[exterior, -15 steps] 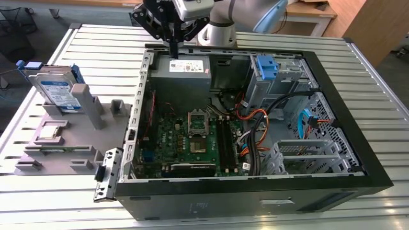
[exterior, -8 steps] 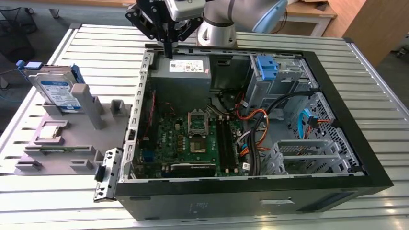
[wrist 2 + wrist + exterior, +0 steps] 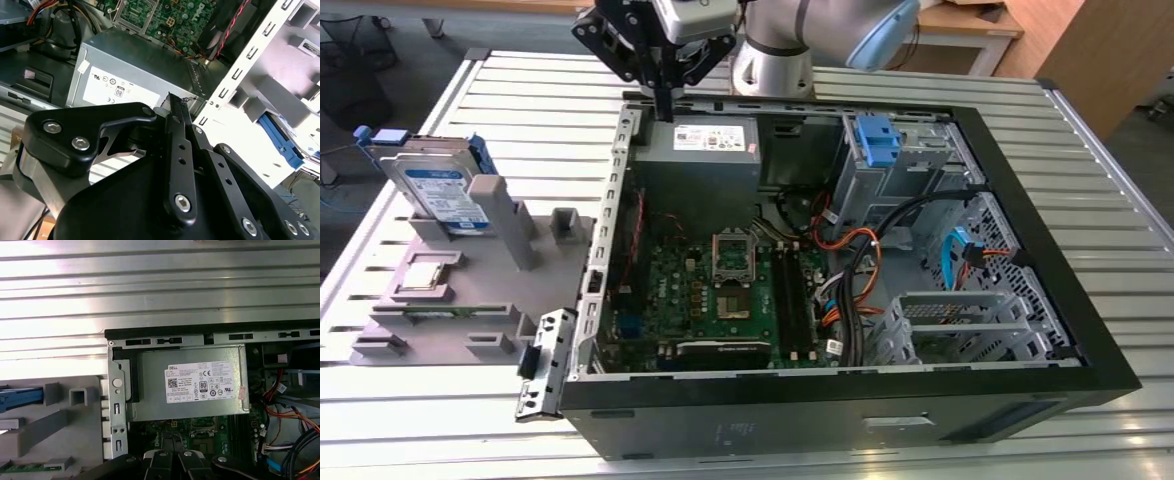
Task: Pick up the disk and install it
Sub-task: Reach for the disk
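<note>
The disk (image 3: 443,190), a silver drive with a white-and-blue label in a blue frame, stands upright in a grey holder (image 3: 467,300) at the exterior view's left. Its blue frame edge (image 3: 280,142) shows in both wrist views (image 3: 20,396). My gripper (image 3: 663,112) hangs over the back left corner of the open computer case (image 3: 620,200), just above the power supply (image 3: 714,140), well to the right of the disk. The black fingers (image 3: 176,130) are shut together with nothing between them. The gripper (image 3: 172,457) looks down on the power supply's label (image 3: 202,382).
The case lies open on a slatted metal table (image 3: 520,90), with the motherboard (image 3: 720,290), cables (image 3: 854,250) and a blue drive bay bracket (image 3: 874,140) inside. The grey holder also carries a small square chip (image 3: 427,275) and upright posts (image 3: 500,215).
</note>
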`<action>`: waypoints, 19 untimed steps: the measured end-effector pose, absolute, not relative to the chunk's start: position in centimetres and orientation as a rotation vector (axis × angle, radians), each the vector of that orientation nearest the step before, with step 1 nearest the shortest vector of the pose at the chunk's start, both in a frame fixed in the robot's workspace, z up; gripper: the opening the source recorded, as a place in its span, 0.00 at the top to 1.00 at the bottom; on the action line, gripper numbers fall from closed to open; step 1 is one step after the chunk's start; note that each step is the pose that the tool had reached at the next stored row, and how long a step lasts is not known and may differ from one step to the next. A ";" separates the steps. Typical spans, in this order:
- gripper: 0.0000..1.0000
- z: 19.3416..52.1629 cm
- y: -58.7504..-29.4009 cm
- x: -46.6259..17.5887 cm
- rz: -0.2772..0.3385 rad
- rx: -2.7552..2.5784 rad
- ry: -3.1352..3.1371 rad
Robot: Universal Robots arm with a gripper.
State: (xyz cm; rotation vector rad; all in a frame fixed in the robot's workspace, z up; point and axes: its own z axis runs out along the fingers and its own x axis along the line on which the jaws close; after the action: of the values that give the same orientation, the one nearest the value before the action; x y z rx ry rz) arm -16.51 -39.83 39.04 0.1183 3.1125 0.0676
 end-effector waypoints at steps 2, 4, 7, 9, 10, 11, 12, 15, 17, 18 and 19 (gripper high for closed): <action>0.89 39.0 -39.8 -16.7 0.068 0.119 3.112; 0.89 39.0 -39.8 -16.9 0.068 0.119 3.112; 0.89 39.0 -39.8 -17.2 0.068 0.119 3.112; 0.89 39.0 -39.8 -17.3 0.068 0.119 3.112; 0.89 39.0 -39.8 -17.4 0.068 0.119 3.112; 0.89 39.0 -39.8 -17.4 0.068 0.119 3.112; 0.89 39.0 -39.8 -17.5 0.068 0.119 3.112; 0.89 39.0 -39.8 -17.7 0.068 0.119 3.112; 0.89 39.0 -39.8 -17.8 0.068 0.119 3.112; 0.89 39.0 -39.8 -17.9 0.068 0.119 3.112; 0.89 39.0 -39.8 -18.0 0.068 0.120 3.112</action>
State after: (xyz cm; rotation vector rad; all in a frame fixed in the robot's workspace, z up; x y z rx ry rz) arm -18.00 -39.77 39.01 0.1196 3.1124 0.0675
